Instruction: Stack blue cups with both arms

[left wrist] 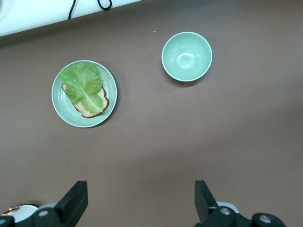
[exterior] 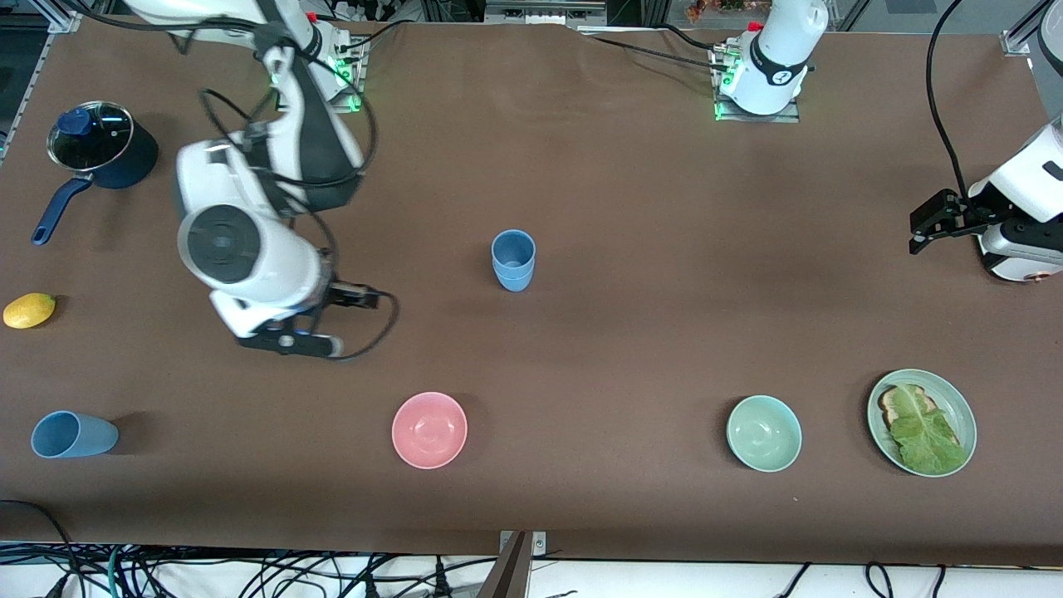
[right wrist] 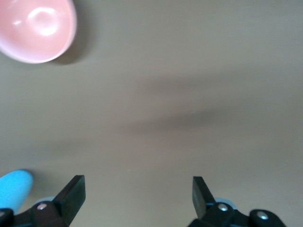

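Two blue cups [exterior: 513, 260] stand upright, one nested in the other, at the middle of the table. A third blue cup [exterior: 73, 434] lies on its side near the front camera at the right arm's end; a bit of the stack shows in the right wrist view [right wrist: 14, 189]. My right gripper [exterior: 291, 342] [right wrist: 137, 194] is open and empty over bare table between the lying cup and the stack. My left gripper [exterior: 926, 228] [left wrist: 141, 201] is open and empty over the left arm's end of the table, and that arm waits.
A pink bowl [exterior: 429, 429] [right wrist: 35, 28], a green bowl [exterior: 764, 433] [left wrist: 186, 56] and a green plate [exterior: 955, 407] [left wrist: 111, 90] with bread and lettuce lie along the edge nearest the front camera. A dark-blue saucepan [exterior: 104, 154] and a lemon [exterior: 29, 311] sit at the right arm's end.
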Robot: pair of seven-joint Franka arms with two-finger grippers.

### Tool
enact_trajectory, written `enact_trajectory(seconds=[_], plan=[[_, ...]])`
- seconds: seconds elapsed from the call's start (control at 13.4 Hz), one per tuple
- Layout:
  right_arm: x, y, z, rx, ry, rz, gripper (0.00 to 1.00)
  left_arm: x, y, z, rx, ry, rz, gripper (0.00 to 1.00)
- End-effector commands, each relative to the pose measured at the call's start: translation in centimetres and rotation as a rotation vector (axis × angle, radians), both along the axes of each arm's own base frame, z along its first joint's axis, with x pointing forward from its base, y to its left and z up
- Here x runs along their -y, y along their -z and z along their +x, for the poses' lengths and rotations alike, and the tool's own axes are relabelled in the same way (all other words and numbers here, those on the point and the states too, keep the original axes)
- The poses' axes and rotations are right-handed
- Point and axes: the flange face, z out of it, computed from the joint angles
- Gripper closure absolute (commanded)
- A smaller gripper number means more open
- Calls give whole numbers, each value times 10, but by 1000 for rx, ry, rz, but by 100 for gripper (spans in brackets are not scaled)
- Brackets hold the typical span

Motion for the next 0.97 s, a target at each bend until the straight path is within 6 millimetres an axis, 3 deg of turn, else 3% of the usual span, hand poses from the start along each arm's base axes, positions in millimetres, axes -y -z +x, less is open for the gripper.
enact_trajectory(seconds=[0.0, 0.22, 0.37, 0.52, 0.6, 0.75, 0.9], plan=[[70, -26, -44, 64, 22, 30, 0, 6, -17, 1, 37, -30, -5, 1], [129, -92, -72, 104, -134, 36, 0, 13, -21, 3, 38, -100, -16, 1], [152, -126, -96, 57, -112, 26, 0, 21, -23, 2, 36, -115, -21, 1], [180, -150, -104, 2, -67, 36, 0, 22, -23, 2, 32, -132, -24, 1], [184, -165, -107, -12, -61, 39, 0, 22, -28, 1, 35, -132, -24, 1], [197, -173, -106, -8, -43, 56, 0, 25, -35, 1, 28, -140, -53, 1], [213, -161, -103, -24, -106, 74, 0, 25, -35, 1, 26, -143, -60, 1]])
